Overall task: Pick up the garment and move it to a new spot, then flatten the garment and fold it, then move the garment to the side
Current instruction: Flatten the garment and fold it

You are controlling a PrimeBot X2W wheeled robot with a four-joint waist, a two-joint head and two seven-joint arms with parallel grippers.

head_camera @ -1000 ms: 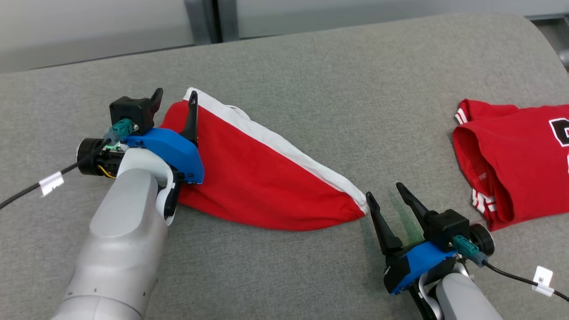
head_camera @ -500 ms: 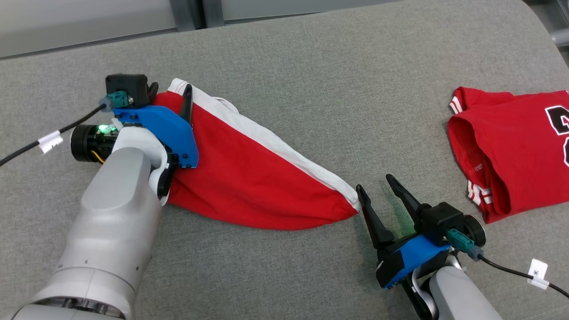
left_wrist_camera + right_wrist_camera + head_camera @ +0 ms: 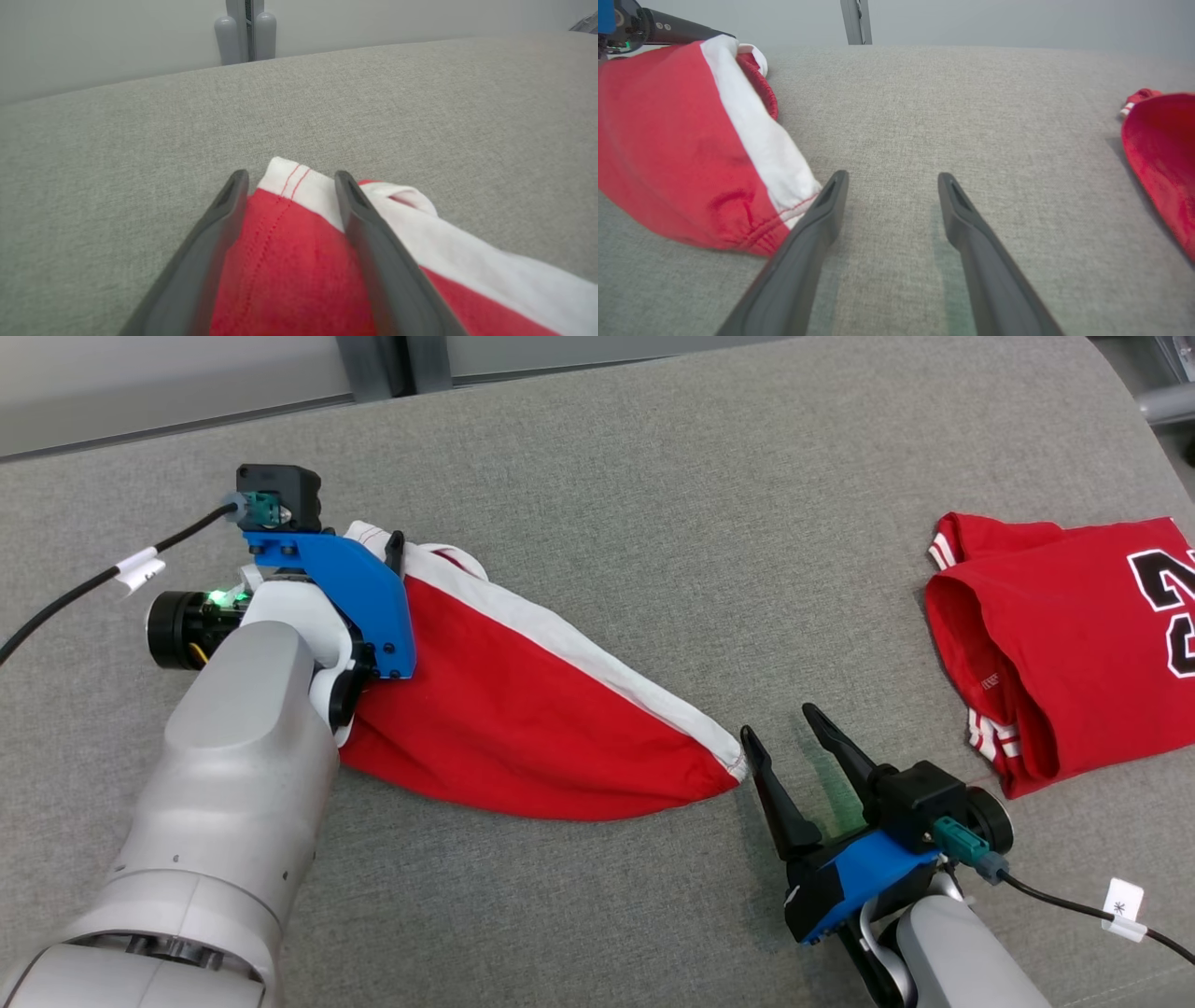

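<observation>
Grey cushion (image 3: 653,476): L gripper (image 3: 292,176) hides garment (image 3: 523,709) end.

the left gripper (image 3: 292,175) and right gripper (image 3: 779,721) each have two long, dark, tapered fingers (image 3: 803,261) on a blue plastic bracket (image 3: 359,593), with a black camera box (image 3: 278,497), teal plug (image 3: 954,838), white-tagged black cable (image 3: 1064,905) and pale grey rounded forearm (image 3: 238,756). small dark screws (image 3: 177,859) dot the left forearm.

left claw (image 3: 290,174) spread astride garment (image 3: 289,261) corner
</observation>
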